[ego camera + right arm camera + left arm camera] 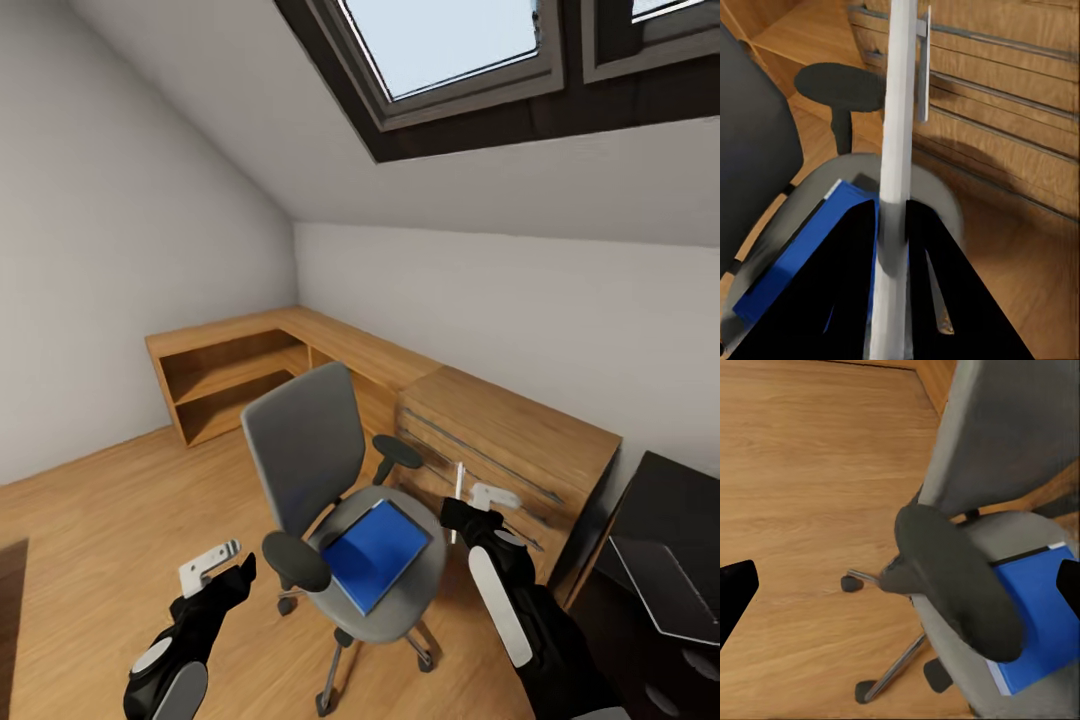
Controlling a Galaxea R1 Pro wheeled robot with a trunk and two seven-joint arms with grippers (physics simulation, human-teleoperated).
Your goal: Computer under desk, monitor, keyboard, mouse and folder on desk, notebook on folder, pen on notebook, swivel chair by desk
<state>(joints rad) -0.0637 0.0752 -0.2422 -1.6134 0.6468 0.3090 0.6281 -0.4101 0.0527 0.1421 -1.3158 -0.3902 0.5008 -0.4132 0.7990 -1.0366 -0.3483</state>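
Observation:
The grey swivel chair [305,440] stands mid-floor with the bright-blue folder [376,552] flat on its seat. My right gripper [466,512] hovers just right of the seat, shut on the white pen [459,498], which stands upright. In the right wrist view the pen [898,142] runs between the closed black fingers of the right gripper [894,219], above the folder [806,251]. My left gripper [225,568] is open, left of the chair's near armrest [296,562]. In the left wrist view that armrest [952,577] lies between the spread fingertips [735,594], with the folder [1042,619] beyond. The black desk [680,500] shows at the right edge.
A light-wood drawer chest [505,440] with bar handles stands behind the chair, close to my right gripper. A low light-wood shelf unit [235,370] runs along the far corner. A dark flat booklet-like thing [662,585] lies on the desk. Open wood floor [90,530] lies left.

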